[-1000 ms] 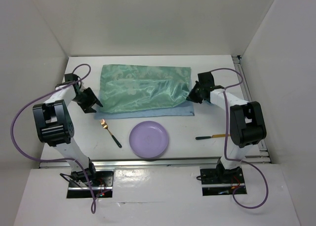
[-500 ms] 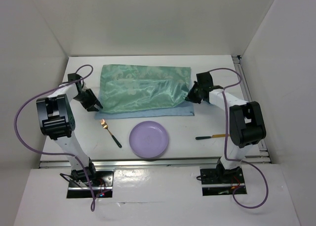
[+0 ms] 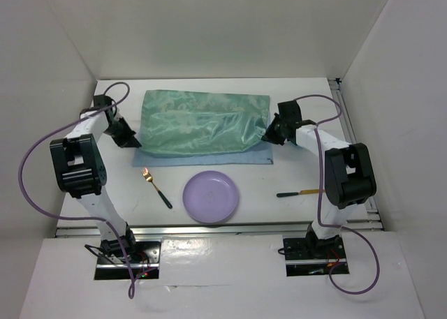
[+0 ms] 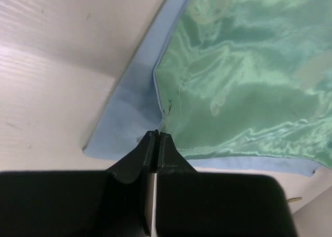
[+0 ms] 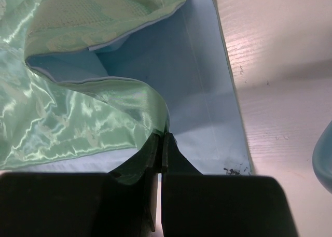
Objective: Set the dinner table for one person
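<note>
A shiny green cloth (image 3: 202,123) with a light blue underside (image 4: 129,107) lies folded across the back of the white dinner table (image 3: 293,165). At the cloth's left edge, my left gripper (image 3: 136,142) has its jaws pressed together on the hem (image 4: 157,134). My right gripper (image 3: 269,136) is shut on a raised fold of the green cloth (image 5: 78,112) at the right edge (image 5: 162,136). A lilac plate (image 3: 211,196) sits near the front middle. A gold fork (image 3: 155,187) with a black handle lies left of it. A black-handled knife (image 3: 299,192) lies to its right.
White walls enclose the table on three sides. A metal rail (image 3: 356,151) runs along the right edge and another along the front. Both arm bases stand at the near edge, with purple cables looping beside them.
My left gripper moved back and in to the cloth's left edge, and its jaws closed there. The right arm, plate, fork and knife kept their places.
</note>
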`<state>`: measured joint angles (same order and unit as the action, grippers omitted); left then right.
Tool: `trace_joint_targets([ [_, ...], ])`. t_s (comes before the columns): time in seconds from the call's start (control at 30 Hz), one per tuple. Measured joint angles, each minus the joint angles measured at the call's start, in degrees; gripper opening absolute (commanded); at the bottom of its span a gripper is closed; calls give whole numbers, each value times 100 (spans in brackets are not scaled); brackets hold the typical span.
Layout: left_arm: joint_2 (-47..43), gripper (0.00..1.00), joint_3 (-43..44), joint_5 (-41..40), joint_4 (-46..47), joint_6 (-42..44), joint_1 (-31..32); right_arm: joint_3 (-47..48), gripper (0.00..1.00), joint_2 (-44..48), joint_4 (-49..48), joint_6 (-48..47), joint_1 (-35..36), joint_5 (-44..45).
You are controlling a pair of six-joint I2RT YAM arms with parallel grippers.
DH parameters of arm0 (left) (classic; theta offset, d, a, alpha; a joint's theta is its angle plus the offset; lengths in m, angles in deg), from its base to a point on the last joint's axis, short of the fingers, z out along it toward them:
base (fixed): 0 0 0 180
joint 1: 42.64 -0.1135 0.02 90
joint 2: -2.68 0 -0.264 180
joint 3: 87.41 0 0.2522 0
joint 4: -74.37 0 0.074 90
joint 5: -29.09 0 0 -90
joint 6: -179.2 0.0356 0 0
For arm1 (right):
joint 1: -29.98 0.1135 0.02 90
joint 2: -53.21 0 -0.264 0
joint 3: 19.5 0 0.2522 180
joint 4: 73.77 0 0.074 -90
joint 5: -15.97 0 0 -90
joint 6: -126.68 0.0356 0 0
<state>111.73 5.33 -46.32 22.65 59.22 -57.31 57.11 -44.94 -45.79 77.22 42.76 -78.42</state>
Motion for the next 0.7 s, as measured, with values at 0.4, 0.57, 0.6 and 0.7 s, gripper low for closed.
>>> trace_joint_targets([
  [0.4,-774,0,234,-190,-404,-11,-68,-195,0,538,87,-166,210,105],
  [0.57,-817,0,-48,-236,-424,-22,-66,-706,0,1034,144,-234,387,160],
  [0.6,-817,0,-101,-240,-417,-24,-68,-800,0,1082,149,-240,387,166],
  [0.7,-815,0,-258,-269,-382,-24,-68,-1014,0,1132,201,-240,387,203],
])
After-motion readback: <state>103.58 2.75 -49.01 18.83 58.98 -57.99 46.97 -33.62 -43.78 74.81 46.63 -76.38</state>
